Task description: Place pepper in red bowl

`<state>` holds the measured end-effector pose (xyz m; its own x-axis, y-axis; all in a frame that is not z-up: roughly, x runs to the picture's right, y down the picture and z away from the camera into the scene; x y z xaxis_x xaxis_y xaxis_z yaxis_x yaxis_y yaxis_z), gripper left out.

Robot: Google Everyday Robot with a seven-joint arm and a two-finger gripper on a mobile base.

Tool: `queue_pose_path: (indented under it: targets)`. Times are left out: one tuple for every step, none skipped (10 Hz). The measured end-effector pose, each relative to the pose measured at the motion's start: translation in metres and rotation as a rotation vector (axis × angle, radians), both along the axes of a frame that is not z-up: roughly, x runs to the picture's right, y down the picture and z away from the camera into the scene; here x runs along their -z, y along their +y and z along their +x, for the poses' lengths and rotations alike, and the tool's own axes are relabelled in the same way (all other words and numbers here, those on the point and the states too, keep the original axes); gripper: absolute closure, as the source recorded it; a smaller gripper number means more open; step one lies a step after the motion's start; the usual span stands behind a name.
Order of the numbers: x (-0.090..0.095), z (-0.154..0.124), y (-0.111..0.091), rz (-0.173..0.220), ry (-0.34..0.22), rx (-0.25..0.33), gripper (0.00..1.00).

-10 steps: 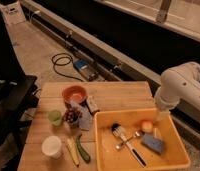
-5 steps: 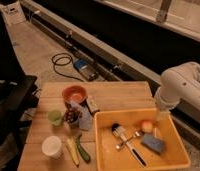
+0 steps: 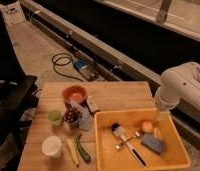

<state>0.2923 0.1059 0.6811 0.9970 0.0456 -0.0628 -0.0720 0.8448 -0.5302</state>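
Observation:
The pepper [image 3: 83, 148] is a slender dark green vegetable lying on the wooden table [image 3: 113, 97] near its front edge, beside a pale yellow elongated item [image 3: 72, 151]. The red bowl [image 3: 74, 93] stands at the back left of the table, well behind the pepper. My white arm [image 3: 180, 87] comes in from the right. My gripper [image 3: 162, 113] points down at the far right rim of the yellow bin [image 3: 105, 145], far from the pepper and the bowl. Nothing is seen in it.
A light green cup [image 3: 55, 117] and a small bag [image 3: 83, 117] stand between bowl and pepper, a white cup left of the pepper. The bin holds a brush [image 3: 124, 140], a blue sponge [image 3: 154, 144] and an orange ball [image 3: 147, 126]. Cables [image 3: 63, 62] lie on the floor behind.

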Motion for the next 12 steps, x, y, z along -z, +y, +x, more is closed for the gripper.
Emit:
queue_pose_path:
  targets:
    - [0.000,0.000,0.000,0.000,0.000,0.000,0.35]
    - [0.000,0.000,0.000,0.000,0.000,0.000,0.35]
    - [0.000,0.000,0.000,0.000,0.000,0.000,0.35]
    - [0.000,0.000,0.000,0.000,0.000,0.000,0.35]
    - [0.000,0.000,0.000,0.000,0.000,0.000,0.35]
    - [0.000,0.000,0.000,0.000,0.000,0.000,0.35]
    - [0.000,0.000,0.000,0.000,0.000,0.000,0.35]
    - [0.000,0.000,0.000,0.000,0.000,0.000,0.35]
    - [0.001,0.000,-0.001,0.001,0.000,0.002,0.35]
    - [0.002,0.000,-0.002,0.005,-0.003,0.009,0.35]
    - [0.005,-0.003,-0.005,0.024,-0.020,0.038,0.35]
    - [0.014,-0.010,-0.012,0.043,-0.053,0.093,0.35]
